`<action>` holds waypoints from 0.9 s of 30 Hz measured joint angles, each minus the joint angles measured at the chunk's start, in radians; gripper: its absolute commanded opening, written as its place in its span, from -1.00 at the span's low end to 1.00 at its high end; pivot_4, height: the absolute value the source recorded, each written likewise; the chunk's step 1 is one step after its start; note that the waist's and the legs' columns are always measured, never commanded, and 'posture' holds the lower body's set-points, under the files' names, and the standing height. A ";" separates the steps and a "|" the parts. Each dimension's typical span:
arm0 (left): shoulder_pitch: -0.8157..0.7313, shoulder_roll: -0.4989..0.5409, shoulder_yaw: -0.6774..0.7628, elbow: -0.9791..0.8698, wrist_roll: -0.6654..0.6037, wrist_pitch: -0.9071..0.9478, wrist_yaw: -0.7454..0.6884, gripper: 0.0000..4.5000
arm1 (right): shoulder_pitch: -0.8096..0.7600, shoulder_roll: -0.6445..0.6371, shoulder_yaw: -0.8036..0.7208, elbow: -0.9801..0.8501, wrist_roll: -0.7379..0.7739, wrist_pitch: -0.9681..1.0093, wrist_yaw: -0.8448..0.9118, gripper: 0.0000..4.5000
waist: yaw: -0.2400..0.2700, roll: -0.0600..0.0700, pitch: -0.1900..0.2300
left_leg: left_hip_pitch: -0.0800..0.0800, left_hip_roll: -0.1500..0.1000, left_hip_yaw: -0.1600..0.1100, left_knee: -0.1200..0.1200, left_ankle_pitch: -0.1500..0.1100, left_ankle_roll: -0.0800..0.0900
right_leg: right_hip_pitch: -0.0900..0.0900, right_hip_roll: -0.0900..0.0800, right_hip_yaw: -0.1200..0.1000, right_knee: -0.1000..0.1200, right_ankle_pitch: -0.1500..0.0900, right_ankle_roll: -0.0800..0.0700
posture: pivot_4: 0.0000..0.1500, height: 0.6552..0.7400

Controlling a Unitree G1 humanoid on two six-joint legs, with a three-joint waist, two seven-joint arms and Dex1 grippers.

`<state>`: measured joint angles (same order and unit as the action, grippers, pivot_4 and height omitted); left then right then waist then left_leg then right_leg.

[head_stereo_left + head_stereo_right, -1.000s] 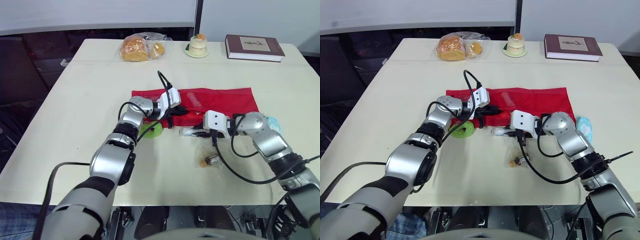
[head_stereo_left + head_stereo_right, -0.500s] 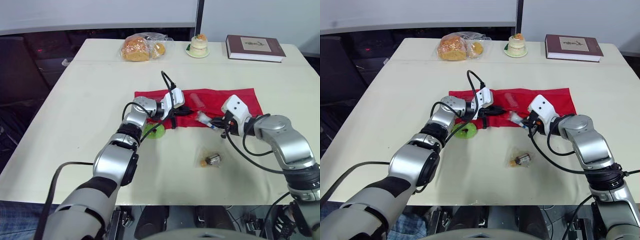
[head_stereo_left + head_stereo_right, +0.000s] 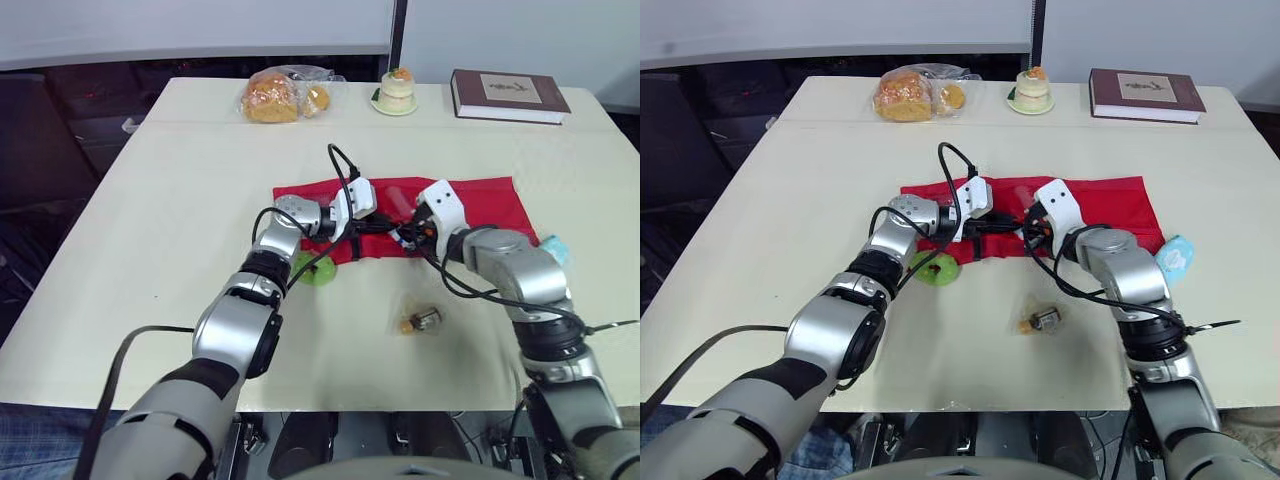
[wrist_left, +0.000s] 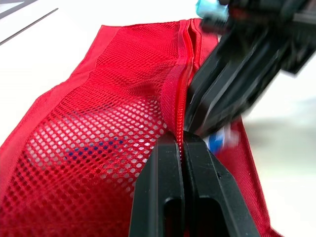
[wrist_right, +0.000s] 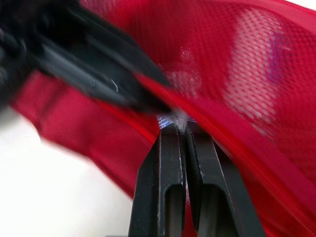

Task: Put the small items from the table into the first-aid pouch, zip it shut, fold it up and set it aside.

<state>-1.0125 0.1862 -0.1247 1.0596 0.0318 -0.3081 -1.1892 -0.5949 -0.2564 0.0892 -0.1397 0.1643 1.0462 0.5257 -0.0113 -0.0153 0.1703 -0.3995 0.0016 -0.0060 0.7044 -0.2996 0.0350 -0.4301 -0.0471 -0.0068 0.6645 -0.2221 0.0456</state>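
I have the red pouch (image 3: 470,205) lying flat near the middle of the table (image 3: 150,250), with both grippers meeting around its middle. My left gripper (image 4: 180,139) has its fingers pressed together on the raised zipper edge, pinching the red fabric between them. My right gripper (image 5: 180,129) comes in from the other side, fingertips almost touching the left one's. Its fingers are closed down to a sliver on a small white and blue item (image 4: 220,139). That item is blurred and mostly covered by the fingers, so I can't tell what it is, or whether it is inside the opening or just at its lip.

Through the mesh I see a pale shape with bluish marks (image 5: 256,74) in the pouch, too soft to identify.

Out on the table, a green item (image 3: 316,270) sits just off the pouch's near left corner, partly behind my left arm. A small wrapped item (image 3: 421,321) lies on its own nearer to me. A pale blue packet (image 3: 1175,255) peeks out beside my right forearm, off the pouch's right end. Along the far edge are a bag of bread (image 3: 277,97), a small cake (image 3: 397,90) and a book (image 3: 508,93)
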 measured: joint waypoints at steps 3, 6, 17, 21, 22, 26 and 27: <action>0.002 0.004 0.004 -0.017 -0.002 0.005 0.007 -1.00 | -0.004 0.070 -0.061 0.021 0.017 0.021 -0.068 -0.99 | 0.000 0.000 0.000 | 0.000 0.000 0.000 0.000 0.000 0.000 | 0.000 0.000 0.000 0.000 0.000 0.000 | 1.00 1.00; 0.008 -0.001 -0.003 -0.027 -0.002 0.008 -0.001 -1.00 | -0.018 0.117 -0.124 0.036 0.032 0.027 -0.128 -0.99 | -0.001 0.000 0.000 | 0.000 0.000 0.000 0.000 0.000 0.000 | 0.000 0.000 0.000 0.000 0.000 0.000 | 1.00 1.00; 0.015 0.001 -0.004 -0.014 -0.009 0.017 -0.004 -1.00 | 0.049 0.009 -0.148 -0.088 0.142 0.082 -0.061 0.13 | -0.005 0.001 0.000 | 0.000 0.000 0.001 -0.001 0.000 0.001 | -0.001 0.000 0.001 0.000 0.000 0.000 | 1.00 1.00; 0.015 -0.004 -0.006 -0.007 -0.006 0.017 -0.003 -1.00 | 0.113 -0.104 -0.109 -0.142 0.196 0.030 0.058 0.13 | -0.003 0.001 0.000 | 0.000 0.000 0.000 -0.001 -0.001 0.001 | -0.001 0.000 0.001 0.000 0.000 0.000 | 1.00 1.00; 0.015 -0.004 -0.005 -0.006 -0.006 0.017 -0.002 -1.00 | 0.129 -0.130 -0.108 -0.150 0.211 0.014 0.083 0.13 | -0.003 0.001 0.000 | 0.000 0.000 0.000 -0.001 -0.001 0.001 | -0.001 0.000 0.001 0.000 0.000 0.000 | 1.00 1.00; 0.013 -0.005 -0.004 0.001 -0.006 0.018 0.006 -1.00 | 0.161 -0.236 -0.106 -0.160 0.234 -0.067 0.169 -0.42 | -0.002 0.001 0.000 | 0.000 0.000 0.001 -0.001 -0.001 0.001 | -0.001 0.000 0.001 0.000 0.000 0.000 | 1.00 1.00; 0.013 -0.005 -0.004 0.002 -0.005 0.018 0.006 -1.00 | 0.162 -0.249 -0.106 -0.159 0.232 -0.080 0.176 -0.63 | -0.002 0.001 0.000 | 0.000 0.000 0.000 -0.001 -0.001 0.001 | -0.001 0.000 0.001 0.000 0.000 0.000 | 1.00 1.00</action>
<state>-0.9998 0.1815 -0.1289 1.0619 0.0263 -0.2900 -1.1830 -0.4327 -0.5049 -0.0165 -0.2989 0.3962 0.9658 0.7016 -0.0135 -0.0147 0.1701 -0.3995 0.0014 -0.0056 0.7036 -0.3002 0.0362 -0.4306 -0.0468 -0.0062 0.6642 -0.2220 0.0457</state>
